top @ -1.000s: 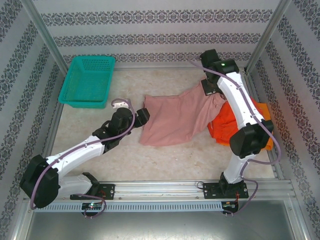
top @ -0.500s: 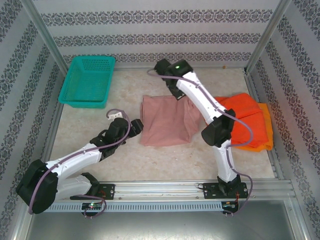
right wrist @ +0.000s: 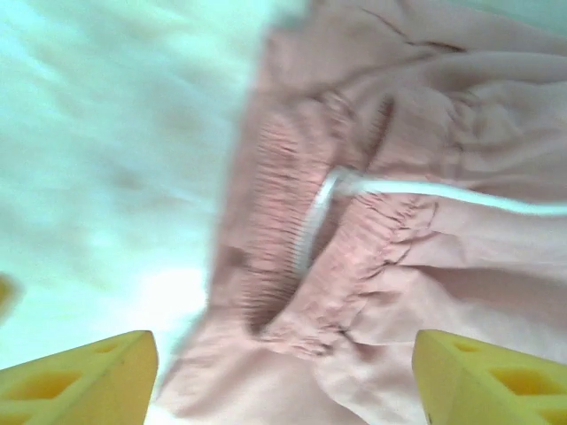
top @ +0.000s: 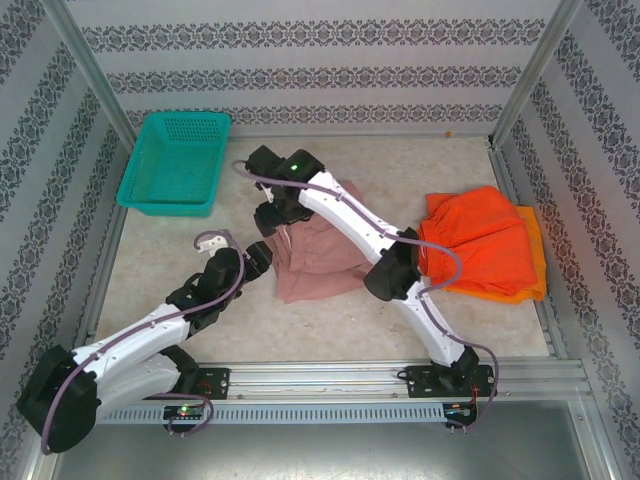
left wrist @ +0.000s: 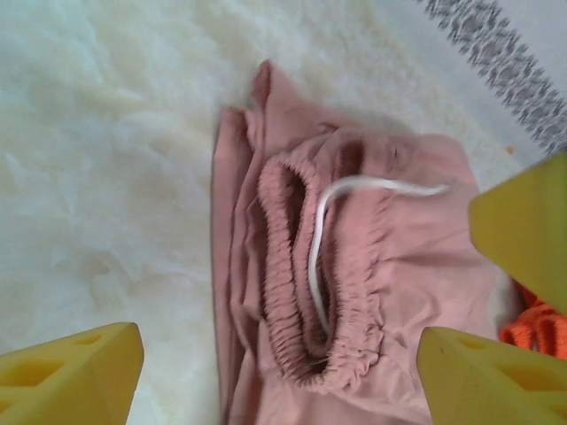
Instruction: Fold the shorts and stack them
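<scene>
Dusty pink cloth shorts (top: 325, 258) doubled over, centre of desk (top: 200, 290). Waistband (left wrist: 292, 266) faces left. Left hand (top: 260, 258) and right hand (top: 267, 224) both spread wide, empty, over it. Probably lining up next fold.

The right arm (top: 350, 215) crosses the pink shorts (top: 315, 270), hiding their middle. The yellow-orange shorts (top: 537, 250) lie mostly buried under the red-orange pair (top: 480, 245). The right wrist close-up is blurred.
</scene>
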